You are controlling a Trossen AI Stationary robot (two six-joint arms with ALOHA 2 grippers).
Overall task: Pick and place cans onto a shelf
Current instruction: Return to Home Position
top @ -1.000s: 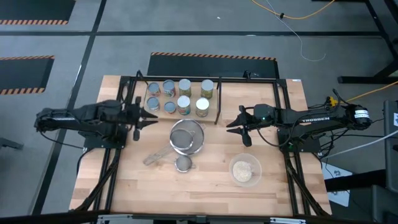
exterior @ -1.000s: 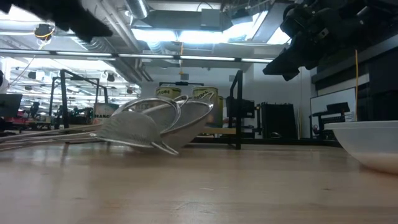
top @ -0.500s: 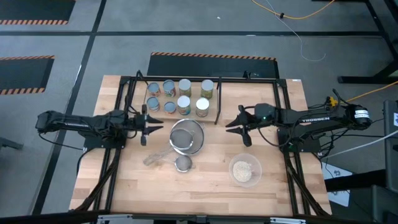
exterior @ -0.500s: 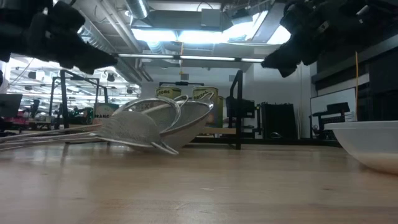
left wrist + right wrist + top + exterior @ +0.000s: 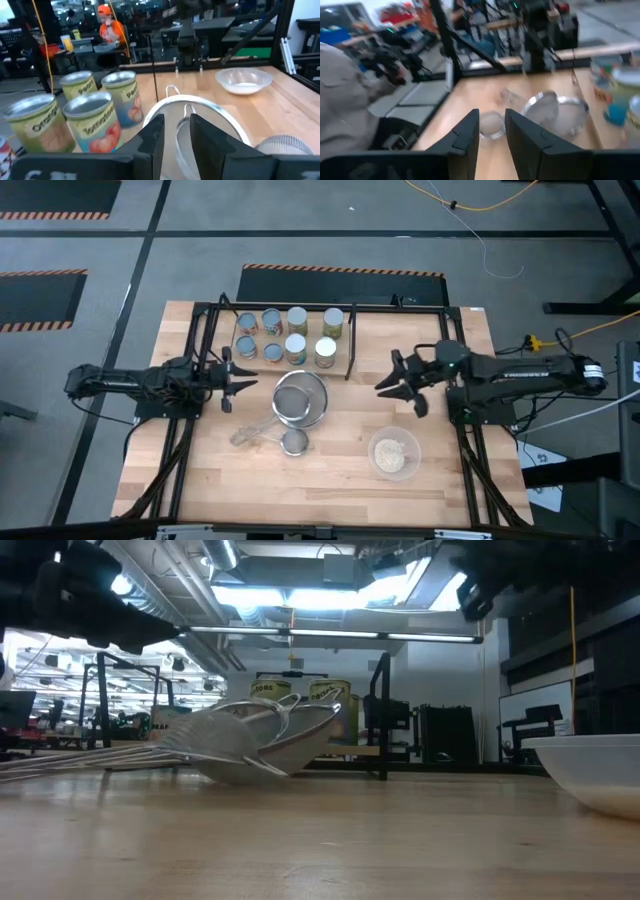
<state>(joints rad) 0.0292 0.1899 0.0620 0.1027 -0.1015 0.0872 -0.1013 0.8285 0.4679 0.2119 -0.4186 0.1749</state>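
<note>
Several cans [image 5: 290, 335] stand upright on their bases inside the black rod shelf [image 5: 349, 350] at the table's far middle. Some are short with light-blue tops, others taller with white tops. They also show in the left wrist view [image 5: 90, 120]. My left gripper [image 5: 245, 384] hovers just near of the shelf, left of the strainers, its fingers [image 5: 155, 135] a narrow gap apart and empty. My right gripper [image 5: 382, 387] hovers right of the shelf, its fingers [image 5: 467, 132] also a narrow gap apart and empty.
Two round mesh strainers [image 5: 300, 398] lie overlapped near of the shelf, with a smaller one [image 5: 295, 443] beside a handle. A glass bowl of beige stuff [image 5: 394, 454] stands near right. A person's sleeve [image 5: 345, 100] shows beyond the table. The table's near left is bare wood.
My left gripper has gone toward the table's near edge, first reaching right toward the strainers, then drawing slightly back left. My right gripper has drawn back toward the table's right edge, away from the shelf. The cans have stayed where they were.
</note>
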